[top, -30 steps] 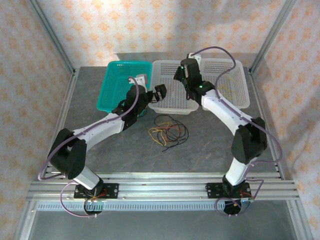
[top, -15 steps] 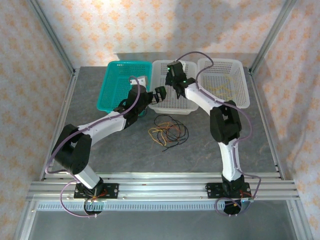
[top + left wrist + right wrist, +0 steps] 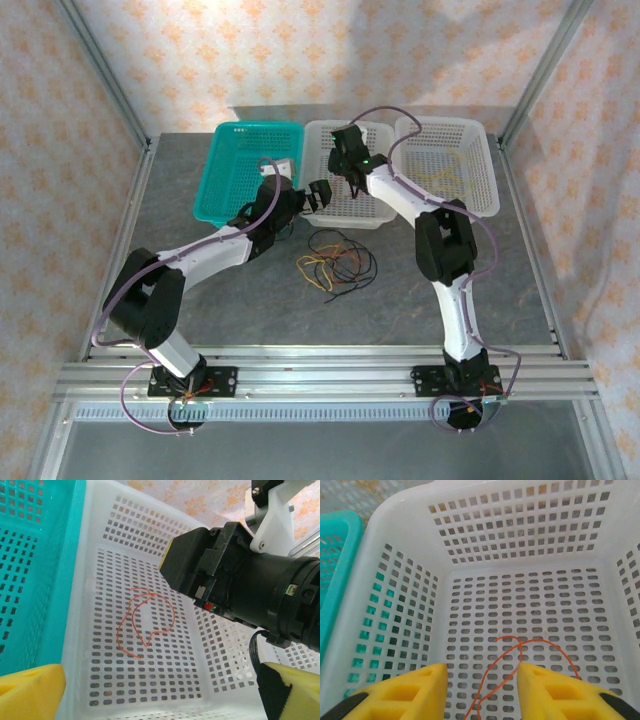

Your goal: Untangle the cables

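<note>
An orange-red cable [image 3: 145, 620] lies loose and looped on the floor of the middle white basket [image 3: 345, 215]. My right gripper [image 3: 346, 160] hovers just above it. In the right wrist view the right gripper [image 3: 482, 690] is open, with the orange-red cable [image 3: 535, 647] lying under the gap between the yellow pads [image 3: 410, 692]. My left gripper [image 3: 318, 192] is wide open at the basket's near rim, with nothing between its fingers [image 3: 30, 690]. A tangle of yellow, orange and black cables [image 3: 335, 262] rests on the table in front of the baskets.
A teal basket [image 3: 240, 170] stands left of the middle one. A second white basket [image 3: 478, 160] stands on the right, with a thin yellowish strand [image 3: 440, 178] inside. Metal frame posts border the grey table [image 3: 200, 300]. Both arms reach over its middle.
The right arm moved down and slightly left, lowering its gripper over the middle white basket. Its jaws have parted. The left arm has barely moved.
</note>
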`<state>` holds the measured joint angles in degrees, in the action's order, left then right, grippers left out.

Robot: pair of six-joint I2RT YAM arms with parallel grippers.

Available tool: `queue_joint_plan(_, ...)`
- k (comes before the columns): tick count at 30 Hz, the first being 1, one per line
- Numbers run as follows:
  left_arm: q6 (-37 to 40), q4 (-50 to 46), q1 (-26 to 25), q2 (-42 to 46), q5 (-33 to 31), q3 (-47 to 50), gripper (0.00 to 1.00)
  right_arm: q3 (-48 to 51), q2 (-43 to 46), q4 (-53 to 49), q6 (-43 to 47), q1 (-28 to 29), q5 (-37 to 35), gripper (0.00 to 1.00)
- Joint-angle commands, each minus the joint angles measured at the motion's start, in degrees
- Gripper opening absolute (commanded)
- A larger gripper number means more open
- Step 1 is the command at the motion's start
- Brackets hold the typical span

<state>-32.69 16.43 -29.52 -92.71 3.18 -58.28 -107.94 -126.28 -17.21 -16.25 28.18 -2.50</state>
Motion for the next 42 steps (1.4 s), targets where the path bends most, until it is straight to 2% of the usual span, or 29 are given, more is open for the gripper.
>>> queue_joint_plan(1, 0.66, -1.68, 0.20, 2.80, 0.76, 1.32, 0.99, 1.27, 4.75, -0.62, 0.08, -0.10, 0.04, 0.40)
queue_joint_plan(6, 2.16, -3.25, -0.25, 6.70, 1.83, 4.35, 1.00, 9.55, 12.35, 2.79, 2.11, 0.18, 3.71, 0.39)
queue_joint_plan(15, 2.54, -5.92, -1.79, 14.67, 0.89, 11.40, 0.99, 28.90, 28.25, 7.92, 3.64, 3.14, 3.95, 0.35)
queue_joint_plan(24, 0.07, -5.42, -6.27, 18.08, -1.05, 17.01, 0.99, 42.75, 40.37, 6.03, 4.87, 7.69, 6.08, 0.27)
queue_joint_plan(31, -3.05, -3.24, -9.29, 18.41, -2.91, 20.93, 0.99, 48.67, 44.13, 2.42, 6.49, 9.56, 11.56, 0.20)
queue_joint_plan(42, -9.67, 3.31, -10.63, 22.56, -2.21, 30.70, 0.98, 51.58, 41.72, 1.39, 10.66, 10.19, 18.74, 0.22)
